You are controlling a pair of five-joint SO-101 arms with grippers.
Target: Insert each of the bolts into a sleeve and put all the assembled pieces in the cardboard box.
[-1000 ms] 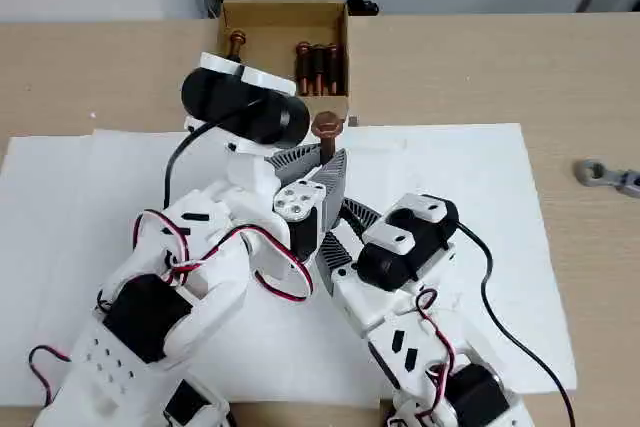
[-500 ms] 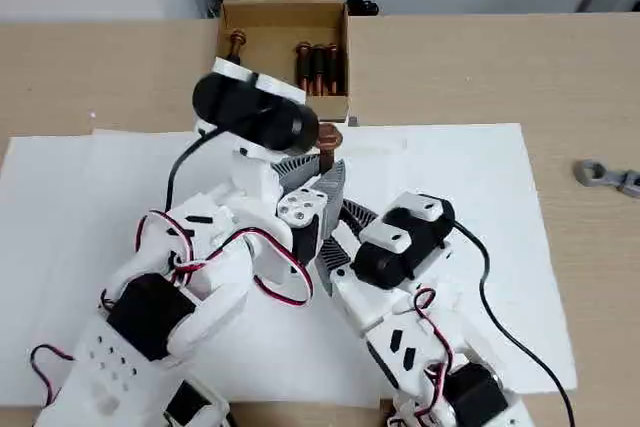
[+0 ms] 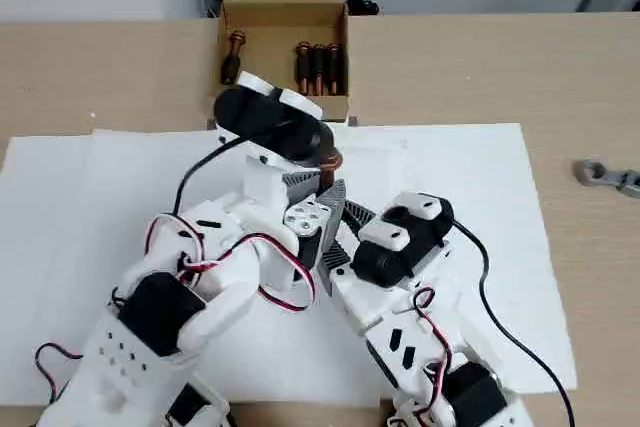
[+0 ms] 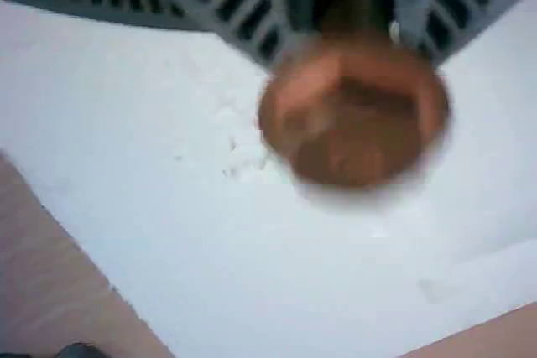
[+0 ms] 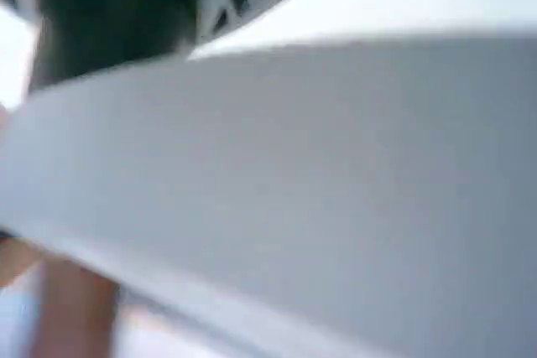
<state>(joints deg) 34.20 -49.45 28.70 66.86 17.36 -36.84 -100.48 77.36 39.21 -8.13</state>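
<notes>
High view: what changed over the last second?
The left arm's wrist swung rightward and back from the cardboard box, uncovering the lone bolt at its left. The held bolt in the left gripper went along, its head now half under the wrist. The right arm, three boxed pieces and wrench stayed put.

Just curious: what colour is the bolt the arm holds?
Copper-brown bolt, clearest in the left wrist view.

Both arms are white printed shells around black servo blocks. The left arm point(image 3: 150, 337) trails red-and-black wires; its fingers point(image 4: 210, 2) seem grey, slatted plastic. The right arm point(image 3: 400, 332) drags a black cable toward five o'clock.
</notes>
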